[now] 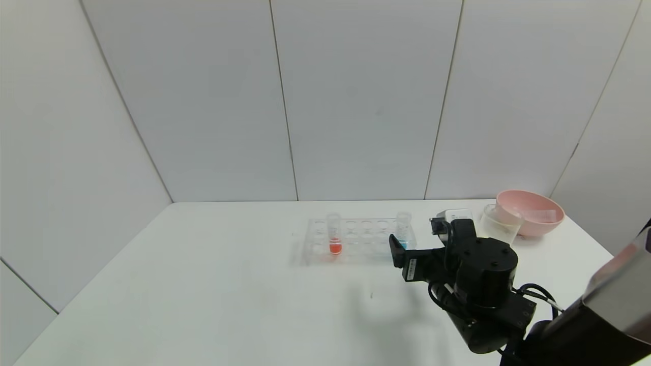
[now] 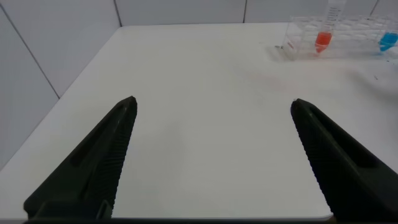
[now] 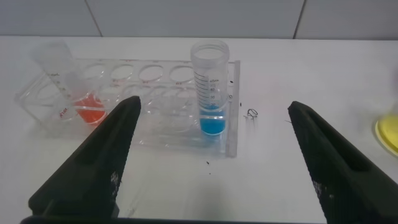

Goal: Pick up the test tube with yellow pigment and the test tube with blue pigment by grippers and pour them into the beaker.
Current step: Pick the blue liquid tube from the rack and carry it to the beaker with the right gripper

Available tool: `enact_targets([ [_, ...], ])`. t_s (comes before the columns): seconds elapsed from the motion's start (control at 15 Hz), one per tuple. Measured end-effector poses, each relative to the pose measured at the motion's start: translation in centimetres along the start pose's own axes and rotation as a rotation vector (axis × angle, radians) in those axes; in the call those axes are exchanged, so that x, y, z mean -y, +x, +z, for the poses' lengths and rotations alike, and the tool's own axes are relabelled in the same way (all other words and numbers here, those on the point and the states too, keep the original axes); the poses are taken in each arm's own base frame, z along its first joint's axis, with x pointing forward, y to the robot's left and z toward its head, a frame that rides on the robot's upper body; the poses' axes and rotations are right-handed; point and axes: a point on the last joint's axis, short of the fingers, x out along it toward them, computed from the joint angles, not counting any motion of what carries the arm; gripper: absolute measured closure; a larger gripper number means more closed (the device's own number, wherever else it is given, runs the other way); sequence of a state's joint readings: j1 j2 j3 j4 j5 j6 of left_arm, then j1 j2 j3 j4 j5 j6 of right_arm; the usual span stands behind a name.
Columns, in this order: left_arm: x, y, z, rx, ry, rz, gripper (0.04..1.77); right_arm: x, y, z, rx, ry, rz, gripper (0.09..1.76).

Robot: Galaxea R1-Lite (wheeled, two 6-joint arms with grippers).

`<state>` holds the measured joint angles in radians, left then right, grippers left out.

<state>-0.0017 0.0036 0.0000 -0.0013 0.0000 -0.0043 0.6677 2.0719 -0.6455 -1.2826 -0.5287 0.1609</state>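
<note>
1. While the right hand (image 1: 414, 239) hangs low over the surface (image 1: 203, 284), near its right edge, its two black fingers (image 3: 93, 168) stand wide apart and hold nothing.
2. The right hand points at the right end of the clear rack (image 1: 356, 239), which sits toward the back edge of the surface, about in the middle.
3. The test tube with blue pigment (image 3: 210, 93) stands upright in a hole at the right end of the rack, with blue liquid at its bottom.
4. A tube with red liquid (image 1: 334, 234) stands upright in the rack toward its left end.
5. The beaker (image 1: 501, 222) sits near the back right corner of the surface, touching or just beside the pink bowl (image 1: 531, 212).
6. A bit of yellow shows at the rim of the right wrist view, but I cannot tell if it is the test tube with yellow pigment.
7. The left hand (image 2: 211, 162) hangs over a bare part of the surface, well apart from the rack, with its fingers wide apart and nothing between them.
</note>
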Motion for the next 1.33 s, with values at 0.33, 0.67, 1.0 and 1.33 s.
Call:
enact_targets([
  [0.33, 0.0, 0.0, 0.0, 0.0, 0.0, 0.0, 0.05, -0.5, 3.5, -0.6, 0.002, -0.033, -0.024, 0.15],
  [0.67, 0.0, 0.0, 0.0, 0.0, 0.0, 0.0, 0.05, -1.1, 5.3, -0.9, 0.002, -0.032, -0.027, 0.15],
  [1.0, 0.0, 0.0, 0.0, 0.0, 0.0, 0.0, 0.05, -0.9, 6.4, -1.0, 0.016, -0.025, -0.039, 0.52],
  [1.33, 0.0, 0.0, 0.0, 0.0, 0.0, 0.0, 0.05, -1.0, 6.5, -1.1, 0.017, -0.028, -0.037, 1.11],
])
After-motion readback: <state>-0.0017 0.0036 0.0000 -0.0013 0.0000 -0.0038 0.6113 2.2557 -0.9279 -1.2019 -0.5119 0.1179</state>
